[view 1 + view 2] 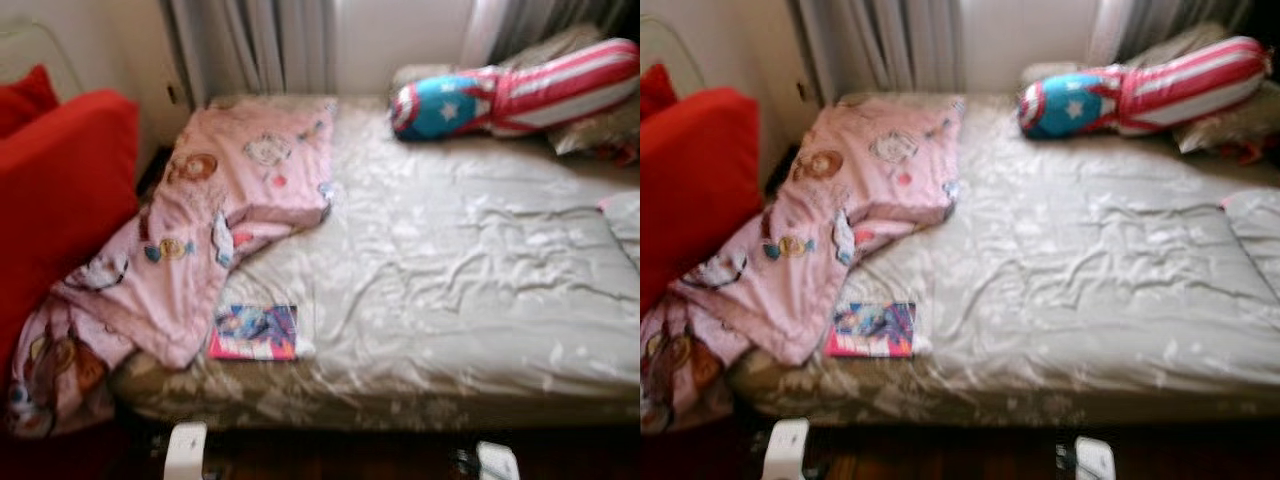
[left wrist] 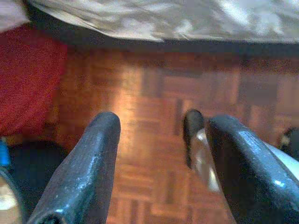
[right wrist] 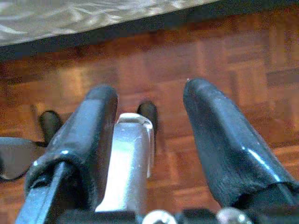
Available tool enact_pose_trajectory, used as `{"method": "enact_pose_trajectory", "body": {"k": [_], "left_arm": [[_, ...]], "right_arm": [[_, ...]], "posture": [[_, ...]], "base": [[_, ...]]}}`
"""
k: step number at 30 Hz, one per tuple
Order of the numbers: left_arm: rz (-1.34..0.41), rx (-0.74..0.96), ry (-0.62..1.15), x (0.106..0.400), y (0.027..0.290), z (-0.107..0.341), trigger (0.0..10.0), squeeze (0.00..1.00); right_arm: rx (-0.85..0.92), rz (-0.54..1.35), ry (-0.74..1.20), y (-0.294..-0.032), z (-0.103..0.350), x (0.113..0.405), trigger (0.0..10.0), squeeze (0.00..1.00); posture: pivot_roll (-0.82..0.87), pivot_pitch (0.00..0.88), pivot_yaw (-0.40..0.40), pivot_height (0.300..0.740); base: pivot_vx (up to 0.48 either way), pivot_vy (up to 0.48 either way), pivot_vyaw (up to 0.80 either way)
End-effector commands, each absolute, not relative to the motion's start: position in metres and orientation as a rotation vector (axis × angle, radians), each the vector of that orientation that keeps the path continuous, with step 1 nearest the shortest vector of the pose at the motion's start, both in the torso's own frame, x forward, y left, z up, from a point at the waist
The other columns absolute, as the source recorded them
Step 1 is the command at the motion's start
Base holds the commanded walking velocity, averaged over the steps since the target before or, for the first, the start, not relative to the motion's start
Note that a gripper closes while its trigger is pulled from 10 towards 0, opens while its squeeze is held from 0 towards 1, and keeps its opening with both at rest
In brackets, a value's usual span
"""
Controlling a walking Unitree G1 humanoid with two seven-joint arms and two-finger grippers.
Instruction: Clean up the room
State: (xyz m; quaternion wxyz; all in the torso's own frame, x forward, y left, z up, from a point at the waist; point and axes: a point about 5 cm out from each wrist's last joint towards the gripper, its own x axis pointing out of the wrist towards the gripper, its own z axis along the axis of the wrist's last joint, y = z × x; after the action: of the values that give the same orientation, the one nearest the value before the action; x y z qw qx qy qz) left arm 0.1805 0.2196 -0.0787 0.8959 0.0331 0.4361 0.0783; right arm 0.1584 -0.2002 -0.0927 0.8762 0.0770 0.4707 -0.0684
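You are facing the bed (image 1: 480, 280) with both grippers' fingers (image 2: 88, 172) spread and empty, so be pinching the soft, limp pink blanket (image 1: 215, 215) at its folded edge.

The right gripper (image 3: 152, 100) hangs with its two long black fingers (image 3: 219, 140) spread apart over a reddish-brown wooden parquet floor (image 3: 224, 51). Between them shows a shiny silver metal part (image 3: 128, 163), possibly the other arm. Beyond lies the edge of a pale patterned bed cover (image 3: 70, 18).
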Motion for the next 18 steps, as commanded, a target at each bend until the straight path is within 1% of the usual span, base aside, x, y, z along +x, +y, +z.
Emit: {"method": "enact_pose_trajectory", "body": {"k": [1,18], "left_arm": [[0.169,0.053,0.913,0.1789,0.217,-0.0802,10.0,0.0],[0.172,0.052,0.912,0.1788,0.2184,-0.08,10.0,0.0]], "right_arm": [[0.158,-0.165,0.993,-0.2065,-0.0939,0.1526,10.0,0.0],[0.159,-0.16,0.995,-0.2048,-0.0942,0.1527,10.0,0.0]], "posture": [[0.0,0.083,0.001,0.74],[0.01,0.077,-0.002,0.74]], "base": [[0.0,0.364,0.0],[0.0,0.363,0.0]]}}
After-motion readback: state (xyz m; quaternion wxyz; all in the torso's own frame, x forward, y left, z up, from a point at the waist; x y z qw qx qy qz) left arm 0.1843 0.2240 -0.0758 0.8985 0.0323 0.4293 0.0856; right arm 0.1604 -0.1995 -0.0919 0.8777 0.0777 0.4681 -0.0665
